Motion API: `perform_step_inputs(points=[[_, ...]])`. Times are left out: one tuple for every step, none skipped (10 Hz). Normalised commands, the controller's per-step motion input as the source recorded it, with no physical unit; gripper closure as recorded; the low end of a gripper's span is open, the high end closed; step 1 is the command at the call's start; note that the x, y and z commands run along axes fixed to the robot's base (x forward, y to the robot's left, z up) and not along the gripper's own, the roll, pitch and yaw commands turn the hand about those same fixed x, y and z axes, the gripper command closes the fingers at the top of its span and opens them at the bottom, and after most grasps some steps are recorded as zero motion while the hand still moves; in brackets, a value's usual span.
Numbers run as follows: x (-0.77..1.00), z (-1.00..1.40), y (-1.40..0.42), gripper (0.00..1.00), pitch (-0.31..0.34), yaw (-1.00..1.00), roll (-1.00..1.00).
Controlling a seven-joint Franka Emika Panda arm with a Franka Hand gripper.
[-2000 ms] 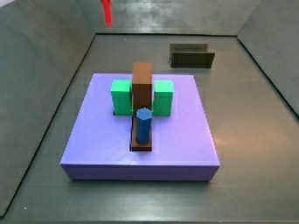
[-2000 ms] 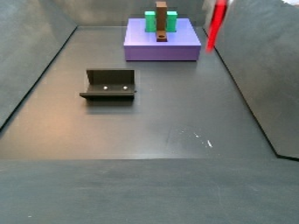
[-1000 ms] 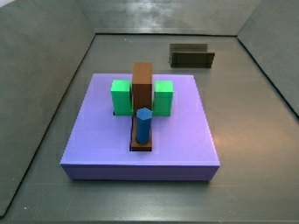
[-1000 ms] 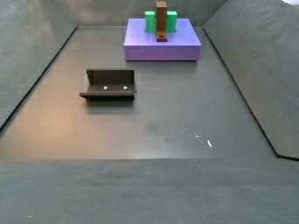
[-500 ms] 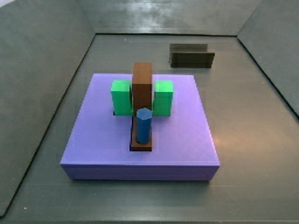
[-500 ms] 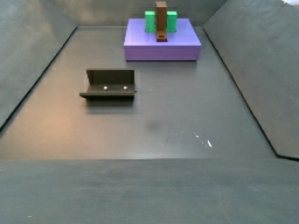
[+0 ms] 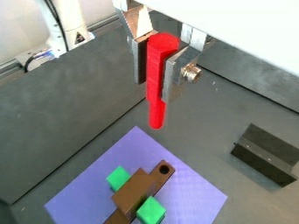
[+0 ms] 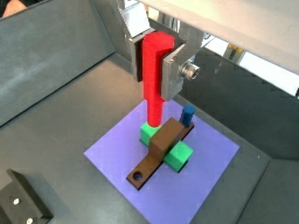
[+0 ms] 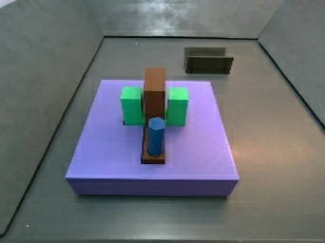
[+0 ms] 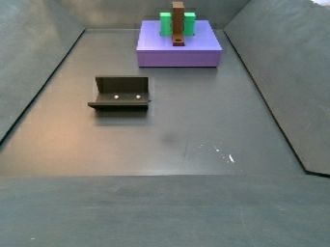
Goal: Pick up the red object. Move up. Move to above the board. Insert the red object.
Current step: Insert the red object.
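Observation:
My gripper (image 7: 156, 70) (image 8: 155, 70) is shut on the red object (image 7: 158, 83) (image 8: 155, 83), a thin red peg hanging straight down between the silver fingers. It is held high above the lavender board (image 7: 187, 197) (image 8: 205, 162). The board carries a brown strip (image 7: 142, 188) (image 8: 160, 149) with a hole at one end, two green blocks (image 7: 118, 178) (image 8: 179, 156) and an upright blue peg (image 8: 187, 115). In both side views the board (image 9: 152, 142) (image 10: 180, 50) shows, but the gripper and red object are out of view.
The dark fixture stands on the grey floor away from the board (image 7: 271, 153) (image 8: 21, 203) (image 9: 208, 61) (image 10: 122, 94). Grey walls enclose the floor on all sides.
Two seconds ago the red object showed at the top edge of both side views. It has since left both, and nothing else has moved.

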Motion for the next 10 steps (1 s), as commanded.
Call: perform_step_inputs(points=[[0.02,-0.37,0.23,1.00,-0.043,-0.06,0.11],[0.00,-0.61,0.17,1.00,-0.130,0.00,0.15],[-0.05,-0.71,0.15,1.00,-0.184,-0.04,0.16],[0.00,-0.73,0.07,1.00,-0.210,-0.07,0.11],[0.00,-0.73,0.02,1.00,-0.206,-0.09,0.08],[0.09,-0.75,0.00,1.00,-0.184,-0.13,0.09],[0.17,-0.78,0.01,1.00,-0.157,-0.13,0.10],[0.20,-0.76,0.08,1.00,-0.120,-0.16,0.11],[0.21,-0.72,0.12,1.00,-0.021,-0.15,0.12],[0.12,-0.70,0.12,1.00,-0.041,-0.11,0.12]])
